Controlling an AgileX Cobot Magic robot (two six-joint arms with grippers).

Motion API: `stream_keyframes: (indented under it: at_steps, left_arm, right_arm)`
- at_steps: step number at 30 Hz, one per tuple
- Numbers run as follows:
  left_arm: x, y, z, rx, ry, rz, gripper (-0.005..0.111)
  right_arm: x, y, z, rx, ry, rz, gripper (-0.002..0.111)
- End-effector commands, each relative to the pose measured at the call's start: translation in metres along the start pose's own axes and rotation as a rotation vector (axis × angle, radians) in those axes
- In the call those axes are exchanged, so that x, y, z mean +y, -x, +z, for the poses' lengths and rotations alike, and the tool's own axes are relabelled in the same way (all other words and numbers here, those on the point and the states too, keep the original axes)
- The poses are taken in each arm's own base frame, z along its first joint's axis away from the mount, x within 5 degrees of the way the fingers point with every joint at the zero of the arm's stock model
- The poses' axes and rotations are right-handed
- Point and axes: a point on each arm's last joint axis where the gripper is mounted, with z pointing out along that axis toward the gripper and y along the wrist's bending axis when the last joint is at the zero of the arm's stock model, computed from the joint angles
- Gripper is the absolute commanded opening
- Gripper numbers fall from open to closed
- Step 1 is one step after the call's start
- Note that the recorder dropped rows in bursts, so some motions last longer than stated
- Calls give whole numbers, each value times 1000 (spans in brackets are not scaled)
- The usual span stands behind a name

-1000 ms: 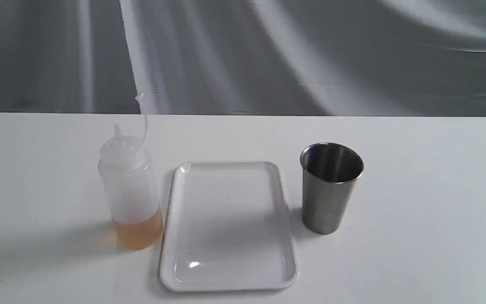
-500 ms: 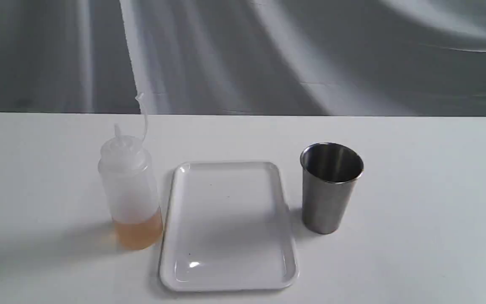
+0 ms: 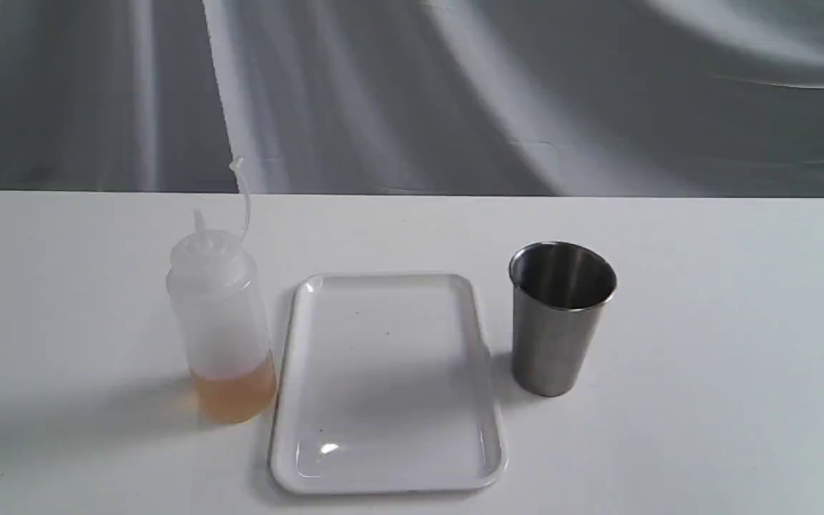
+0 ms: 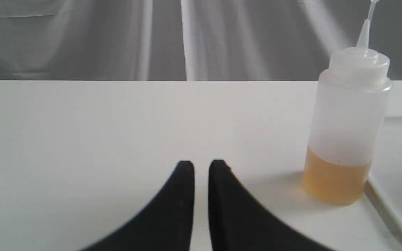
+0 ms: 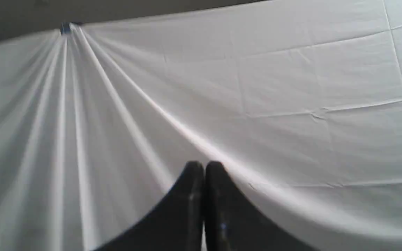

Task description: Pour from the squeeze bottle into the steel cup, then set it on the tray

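- Grey draped cloth (image 3: 455,93) is hung behind a white table (image 3: 727,400), on which all three of the task's things are stood; neither arm is seen in the exterior view.
- The left gripper (image 4: 202,163) is held low over bare table, its black fingers drawn nearly together with only a thin slit between them and nothing gripped.
- The right gripper (image 5: 204,163) is closed on nothing, and only cloth is shown beyond it, so none of the task's things can be placed from that wrist.
- The squeeze bottle (image 4: 347,132) is found ahead of the left fingers and off to the side toward the tray – near, but not yet between them.
- It is stood upright, its long axis vertical, the nozzle pointed straight up and the thin cap strap curled above it; amber liquid is settled in the lowest part.
- It is set on the left of the exterior view, so the left arm is judged the nearer, and a sideways grasp on the upright body is called for.
- The tray (image 3: 383,357) lies just beside the bottle – whether the two touch cannot quite be told.
- The steel cup (image 3: 555,343) is stood upright beyond the tray's other side, mouth up.
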Motion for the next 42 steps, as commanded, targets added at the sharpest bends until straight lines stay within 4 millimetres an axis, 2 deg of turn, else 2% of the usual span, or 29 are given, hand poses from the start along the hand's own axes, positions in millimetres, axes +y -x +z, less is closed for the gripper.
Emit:
stream_keyframes:
  at_steps: [1, 4, 10, 12, 18, 23, 26, 33, 36, 38, 42]
  left_arm:
    - [0, 0, 0, -8, 3, -1, 8]
    - [0, 0, 0, -8, 3, -1, 8]
    - [0, 0, 0, -8, 3, -3, 8]
    - [0, 0, 0, -8, 3, -3, 8]
    - [0, 0, 0, -8, 3, -3, 8]
    - [0, 0, 0, -8, 3, -1, 8]
    - [0, 0, 0, -8, 3, -1, 8]
    - [0, 0, 0, -8, 3, -3, 8]
    - [0, 0, 0, -8, 3, -3, 8]
    - [0, 0, 0, -8, 3, -3, 8]
    - [0, 0, 0, -8, 3, -3, 8]
  right_arm:
    - [1, 10, -1, -111, 21, 178, 0]
    - [2, 14, -2, -160, 47, 341, 0]
    - [6, 16, -2, -153, 116, 637, 0]
    - [9, 18, -3, -166, 160, 637, 0]
    - [27, 29, -8, -231, 365, 482, 0]
    - [34, 58, -6, -298, 421, 419, 0]
    - [36, 82, -3, -320, 408, 418, 0]
    - [47, 134, -2, -271, 365, 186, 0]
    - [51, 162, -8, -300, 350, 85, 0]
    - [51, 176, -11, -317, 328, 65, 0]
    - [49, 196, -2, -304, 266, 72, 0]
